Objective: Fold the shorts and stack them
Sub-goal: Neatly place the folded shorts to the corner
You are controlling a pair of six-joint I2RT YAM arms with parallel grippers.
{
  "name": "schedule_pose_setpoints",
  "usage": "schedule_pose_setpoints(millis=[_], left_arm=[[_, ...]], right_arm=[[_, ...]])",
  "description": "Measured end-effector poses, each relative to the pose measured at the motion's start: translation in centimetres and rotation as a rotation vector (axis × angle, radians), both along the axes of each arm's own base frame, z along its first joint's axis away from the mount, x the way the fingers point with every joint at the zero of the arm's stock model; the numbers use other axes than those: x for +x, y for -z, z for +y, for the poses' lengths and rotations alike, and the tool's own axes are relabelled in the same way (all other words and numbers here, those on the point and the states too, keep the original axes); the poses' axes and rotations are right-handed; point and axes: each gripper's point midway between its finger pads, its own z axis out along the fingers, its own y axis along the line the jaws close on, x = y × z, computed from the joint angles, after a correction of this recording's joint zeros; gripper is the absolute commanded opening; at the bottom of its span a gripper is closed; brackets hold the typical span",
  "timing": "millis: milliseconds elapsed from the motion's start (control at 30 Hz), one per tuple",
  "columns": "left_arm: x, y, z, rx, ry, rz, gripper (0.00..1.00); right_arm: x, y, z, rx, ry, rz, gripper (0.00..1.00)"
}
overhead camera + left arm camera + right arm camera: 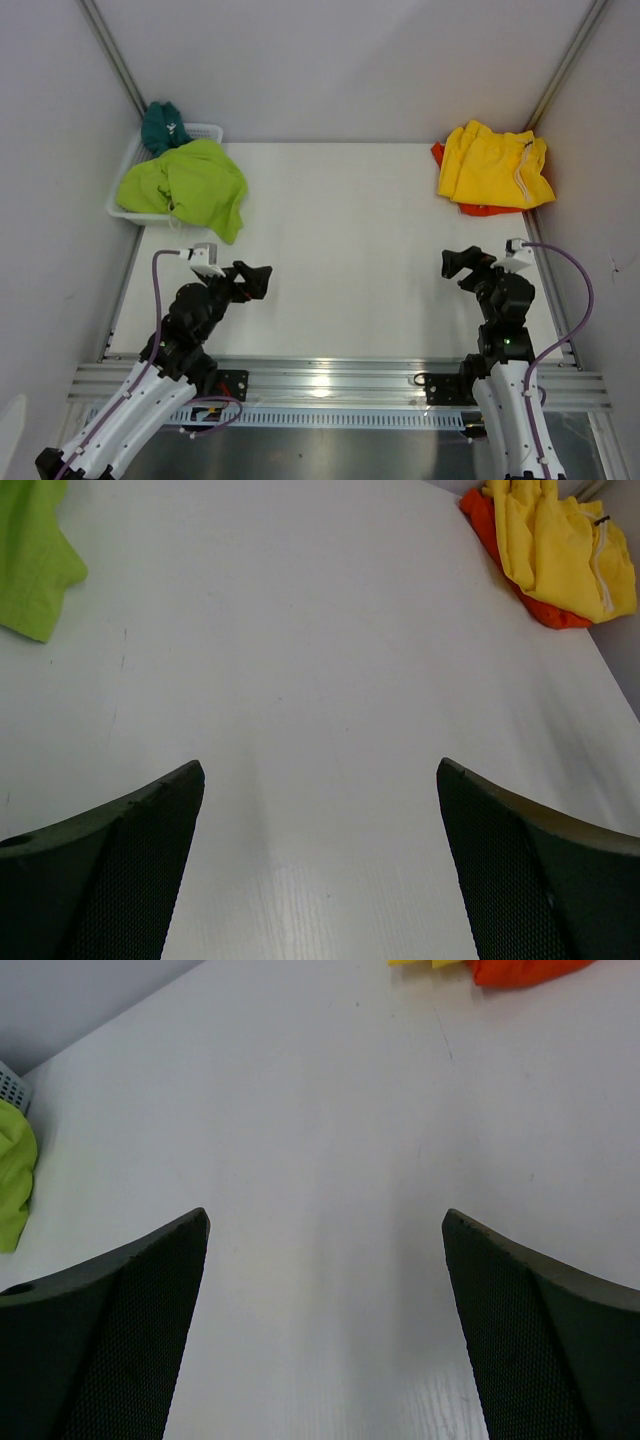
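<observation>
Yellow shorts (492,165) lie folded on top of orange shorts (478,208) at the table's back right; both show in the left wrist view, yellow (565,545) over orange (540,608). Lime-green shorts (190,185) hang out of a white basket (125,205) at the back left, with teal shorts (162,125) behind them. My left gripper (258,279) is open and empty above the near left of the table. My right gripper (458,263) is open and empty above the near right.
The white table (340,250) lies between the two piles. Grey walls with metal rails close in the left, right and back. A metal rail (330,380) runs along the near edge by the arm bases.
</observation>
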Motion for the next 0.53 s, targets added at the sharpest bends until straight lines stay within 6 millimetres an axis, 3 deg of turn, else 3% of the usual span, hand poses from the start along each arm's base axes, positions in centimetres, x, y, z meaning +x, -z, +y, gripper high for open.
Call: schedule_pose_setpoints(millis=[133,533], left_arm=[[0.06,-0.28,0.25,-0.001,-0.012,-0.013,0.99],[0.07,-0.28,0.27,0.0,-0.013,-0.013,0.99]], right_arm=[[-0.12,1.04,-0.01,0.01,0.005,0.022,0.99],[-0.02,0.68,0.05,0.009,0.001,0.006,0.99]])
